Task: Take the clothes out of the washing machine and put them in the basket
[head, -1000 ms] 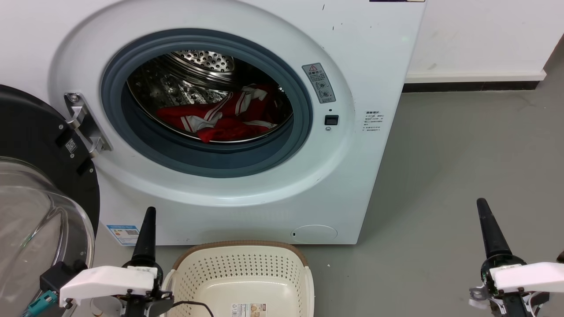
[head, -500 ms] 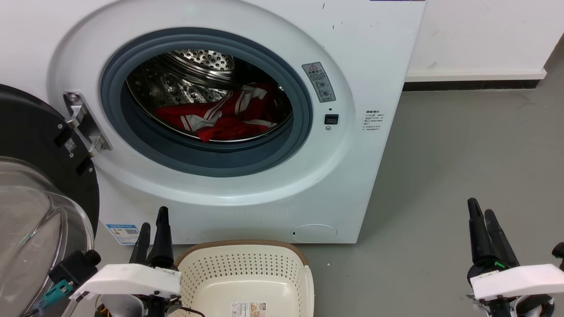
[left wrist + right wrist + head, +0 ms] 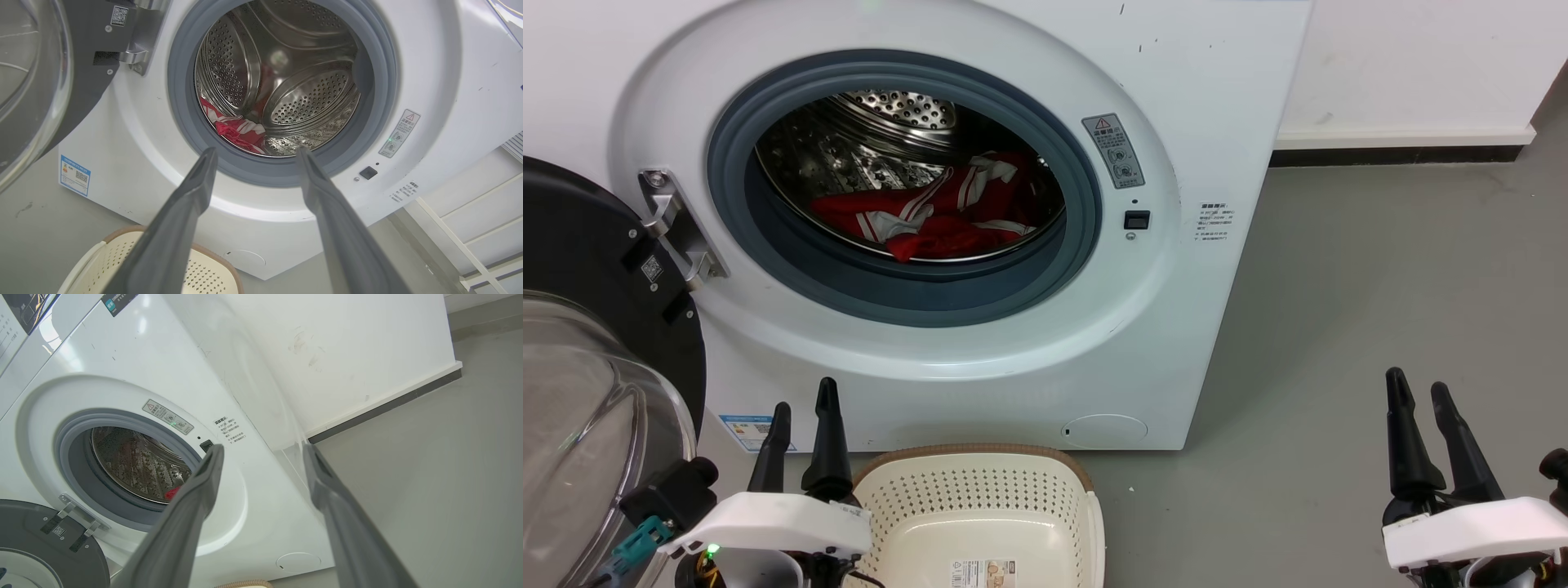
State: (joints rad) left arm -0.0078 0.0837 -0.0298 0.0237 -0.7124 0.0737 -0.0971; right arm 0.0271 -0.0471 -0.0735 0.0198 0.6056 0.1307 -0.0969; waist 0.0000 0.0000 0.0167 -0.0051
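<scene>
Left claw (image 3: pixel 805 394): two long, dark, tapered fingers, spread apart, nothing between them. Right claw (image 3: pixel 1417 380): same form, fingers likewise spread and empty.

Ahead of and above the left claw is the washing machine (image 3: pixel 1192 98). It has a smooth, glossy white casing and a round porthole ringed by a matte grey rubber gasket (image 3: pixel 890 298). On my left wrist camera the porthole sits straight beyond my fingertips, framed between them. Inside is the steel drum (image 3: pixel 310 94), shiny, punched with rows of small holes, with raised rounded ribs.

Clothes (image 3: pixel 939 216): soft red fabric with white stripe trim, crumpled in folds on the drum's bottom. They lie well beyond both claws; neither touches them. On my right wrist camera a small red patch shows at the drum's lower edge.

Door (image 3: pixel 572 245): hangs open on the outer side of the left claw. Black rim, bulging clear glass bowl, bare metal hinge (image 3: pixel 674 224).

Basket (image 3: pixel 980 451): just beside the left claw on its inner side, well apart from the right claw. Cream plastic, rounded rectangle, walls perforated with small holes, brown woven-look rim, label sticker (image 3: pixel 984 573) on its bottom.

The right claw hangs over smooth grey floor (image 3: pixel 1380 269), off to the side of the machine's casing.
</scene>
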